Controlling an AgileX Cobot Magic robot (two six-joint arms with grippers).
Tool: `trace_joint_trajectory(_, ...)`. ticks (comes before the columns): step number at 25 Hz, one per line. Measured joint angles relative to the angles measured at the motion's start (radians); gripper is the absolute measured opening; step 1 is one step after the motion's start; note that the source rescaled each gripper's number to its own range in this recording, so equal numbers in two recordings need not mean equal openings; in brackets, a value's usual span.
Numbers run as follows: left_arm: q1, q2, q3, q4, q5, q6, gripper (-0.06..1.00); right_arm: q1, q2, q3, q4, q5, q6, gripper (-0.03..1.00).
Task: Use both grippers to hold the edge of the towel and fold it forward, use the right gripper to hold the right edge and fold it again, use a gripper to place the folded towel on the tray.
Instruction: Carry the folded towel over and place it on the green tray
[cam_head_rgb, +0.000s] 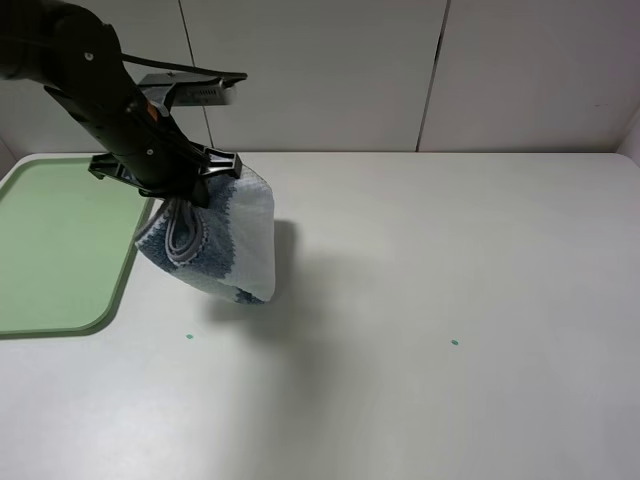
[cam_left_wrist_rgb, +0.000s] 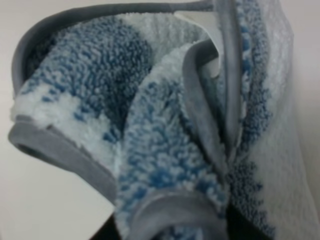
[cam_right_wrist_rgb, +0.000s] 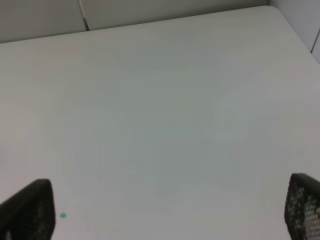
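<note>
The folded towel (cam_head_rgb: 222, 243), blue-grey and white striped with a grey hem, hangs in the air just right of the tray (cam_head_rgb: 55, 245). My left gripper (cam_head_rgb: 183, 198) is shut on its upper edge, and the cloth droops below it, clear of the table. In the left wrist view the towel (cam_left_wrist_rgb: 165, 140) fills the picture in bunched folds and hides the fingers. The light green tray lies flat at the left edge of the table with nothing on it. My right gripper (cam_right_wrist_rgb: 167, 212) stands open above bare table, its two fingertips (cam_right_wrist_rgb: 30, 207) far apart; the exterior high view does not show it.
The white table (cam_head_rgb: 430, 300) stretches to the right and front of the towel. Two small green marks (cam_head_rgb: 455, 343) dot its surface. A white panelled wall runs along the back.
</note>
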Motion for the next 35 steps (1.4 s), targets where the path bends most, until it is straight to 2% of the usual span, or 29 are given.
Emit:
trace_joint_trajectory(3,0.031,-0.007,0.001,0.0,0.0,0.021,0.18,0.0,0.0,0.0,0.001,0.0,0.0,1.0)
trace_joint_trajectory(19,0.313,-0.008,0.002,0.0,-0.004,0.176,0.18,0.0,0.0,0.0,0.003,0.0,0.0,1.0)
trace_joint_trajectory(27,0.44,-0.007,0.031,-0.001,-0.119,0.215,0.18,0.0,0.0,0.0,0.003,0.0,0.0,1.0)
trace_joint_trajectory(35,0.52,0.041,0.042,-0.004,-0.161,0.226,0.18,0.0,0.0,0.0,0.003,0.0,0.0,1.0)
